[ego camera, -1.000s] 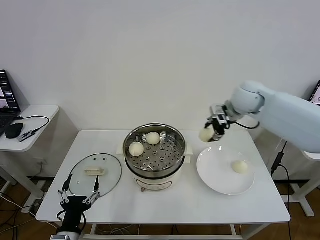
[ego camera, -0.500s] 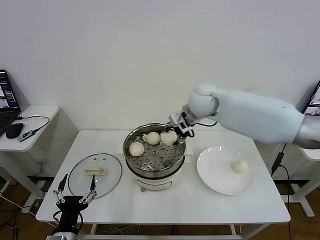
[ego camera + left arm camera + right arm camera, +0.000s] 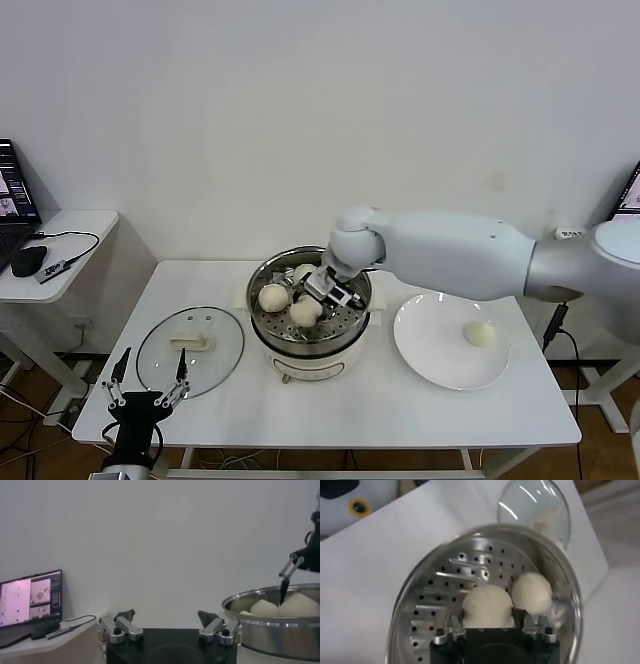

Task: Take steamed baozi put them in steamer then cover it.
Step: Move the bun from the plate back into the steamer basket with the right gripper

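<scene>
The steamer (image 3: 310,335) stands mid-table with its perforated steel tray (image 3: 440,600). My right gripper (image 3: 318,300) is low over the tray, shut on a baozi (image 3: 305,311), which shows between the fingers in the right wrist view (image 3: 488,607). A second baozi (image 3: 272,297) lies on the tray to its left and also shows in the right wrist view (image 3: 532,592). A third (image 3: 302,271) is partly hidden behind the gripper. The last baozi (image 3: 481,334) lies on the white plate (image 3: 430,350). The glass cover (image 3: 190,350) lies flat left of the steamer. My left gripper (image 3: 145,388) is open and idle at the table's front left edge.
A side table (image 3: 60,250) with a laptop and a mouse stands far left. In the left wrist view the open left gripper (image 3: 166,617) faces the bare wall, with the steamer off to the right and the right gripper's fingers (image 3: 287,575) above it.
My right gripper has carried the baozi from beside the plate leftward over the steamer and down onto the tray. The left gripper has hardly moved at the table's edge.
</scene>
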{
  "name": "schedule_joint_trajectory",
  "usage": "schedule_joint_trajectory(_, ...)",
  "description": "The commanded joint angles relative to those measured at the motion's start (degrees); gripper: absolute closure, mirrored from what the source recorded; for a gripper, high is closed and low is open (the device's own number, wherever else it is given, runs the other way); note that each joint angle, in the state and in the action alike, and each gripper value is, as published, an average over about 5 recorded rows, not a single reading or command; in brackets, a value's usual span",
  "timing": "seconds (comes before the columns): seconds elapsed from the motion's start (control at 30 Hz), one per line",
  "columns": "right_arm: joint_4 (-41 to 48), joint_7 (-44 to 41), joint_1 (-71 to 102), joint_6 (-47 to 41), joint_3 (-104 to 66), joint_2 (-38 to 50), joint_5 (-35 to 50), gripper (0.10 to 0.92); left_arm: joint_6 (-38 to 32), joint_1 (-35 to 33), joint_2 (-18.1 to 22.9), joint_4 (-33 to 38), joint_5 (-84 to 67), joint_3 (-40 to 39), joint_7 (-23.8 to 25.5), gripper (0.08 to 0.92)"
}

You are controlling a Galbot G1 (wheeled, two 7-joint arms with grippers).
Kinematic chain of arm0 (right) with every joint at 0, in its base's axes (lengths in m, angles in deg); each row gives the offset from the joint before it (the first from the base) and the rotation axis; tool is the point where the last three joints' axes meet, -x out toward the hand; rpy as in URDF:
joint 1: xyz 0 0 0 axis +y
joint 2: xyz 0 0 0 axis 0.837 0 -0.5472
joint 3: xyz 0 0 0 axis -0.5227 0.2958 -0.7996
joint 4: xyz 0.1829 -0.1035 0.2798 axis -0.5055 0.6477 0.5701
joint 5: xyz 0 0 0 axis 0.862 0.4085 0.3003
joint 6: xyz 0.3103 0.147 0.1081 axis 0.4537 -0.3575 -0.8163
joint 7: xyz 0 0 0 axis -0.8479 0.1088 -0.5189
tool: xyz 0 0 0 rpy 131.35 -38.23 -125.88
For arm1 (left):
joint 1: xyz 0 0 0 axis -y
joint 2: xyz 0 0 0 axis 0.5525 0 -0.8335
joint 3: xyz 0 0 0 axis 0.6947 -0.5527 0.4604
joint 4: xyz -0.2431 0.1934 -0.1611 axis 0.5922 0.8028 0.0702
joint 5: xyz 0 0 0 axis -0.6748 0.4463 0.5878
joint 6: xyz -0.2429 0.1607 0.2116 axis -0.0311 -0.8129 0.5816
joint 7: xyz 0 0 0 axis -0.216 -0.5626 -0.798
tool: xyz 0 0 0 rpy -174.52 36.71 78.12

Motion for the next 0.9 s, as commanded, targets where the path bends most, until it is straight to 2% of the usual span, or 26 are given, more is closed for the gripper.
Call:
schedule_joint_trajectory(0.03,0.93,0.17,0.53,8.21,1.49,-2.64,-2.80,0.406,0.01,0.07,-0.01,0.00,-0.03,0.07,-0.01,0.177)
schedule_joint_trajectory(0.53,0.06,-1.59,0.16,9.36,2.45,-2.12,-4.04,0.401,-0.12,0.36,0.20,-0.25,0.01,-0.40,-0.05,0.177)
schedule_joint_trajectory(0.8,0.00,-0.60,-0.40,9.52,1.63,-1.38,-4.36,0.228,-0.12,0.33,0.23,-0.07,0.07,-0.40,-0.04,0.177)
schedule_joint_trajectory(0.9,-0.14,-0.64,-1.29,9.12,0.78,-0.29,-4.53,0.206,-0.12,0.33,0.14,-0.01,0.04,-0.30,-0.04,0.177)
